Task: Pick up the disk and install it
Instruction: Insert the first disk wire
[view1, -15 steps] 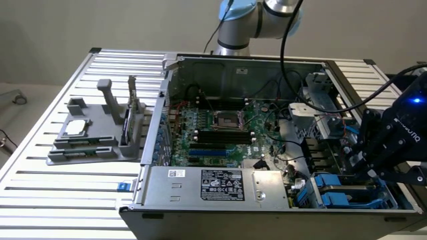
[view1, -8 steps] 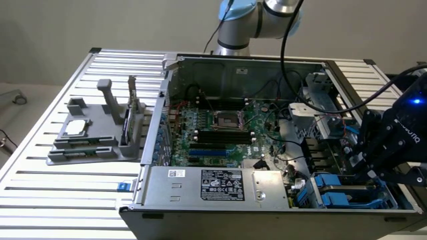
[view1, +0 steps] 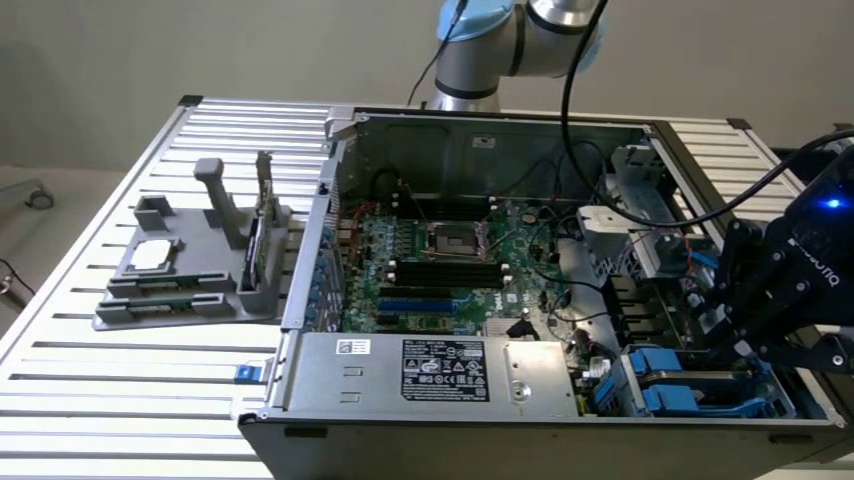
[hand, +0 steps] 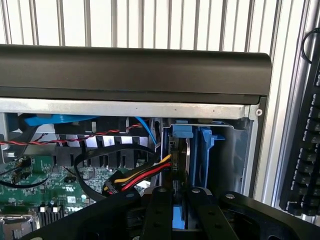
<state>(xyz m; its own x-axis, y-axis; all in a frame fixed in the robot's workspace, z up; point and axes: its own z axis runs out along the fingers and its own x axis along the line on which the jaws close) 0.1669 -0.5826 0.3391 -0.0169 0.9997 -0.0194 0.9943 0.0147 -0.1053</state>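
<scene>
In the exterior view, the black gripper (view1: 747, 345) is hanging at the right edge of the frame, low over the lower right corner of the open computer case (view1: 481, 130), where blue plastic carriers are sitting in the drive bay. The disk (view1: 694, 385) is standing on edge in that bay, directly under the gripper, with its blue frame showing just below the dark fingers.

In the wrist view, the two black fingers (hand: 157, 212) are reaching up from the lower middle of the frame, standing close together with only a narrow gap between them. The disk (hand: 181, 160) is lying in line with that gap, its thin edge and blue carrier running away from the fingertips into the metal bay at centre right. The fingers are appearing to be clamped on the near end of the disk, though the contact itself is partly hidden.

A bundle of red, yellow and black wires (hand: 142, 175) is crossing just beside the disk, toward the green circuit board (hand: 35, 185) at lower left. The slatted table (view1: 120, 380) is holding a grey parts holder (view1: 200, 270) at the left of the exterior view, well apart from the gripper.
</scene>
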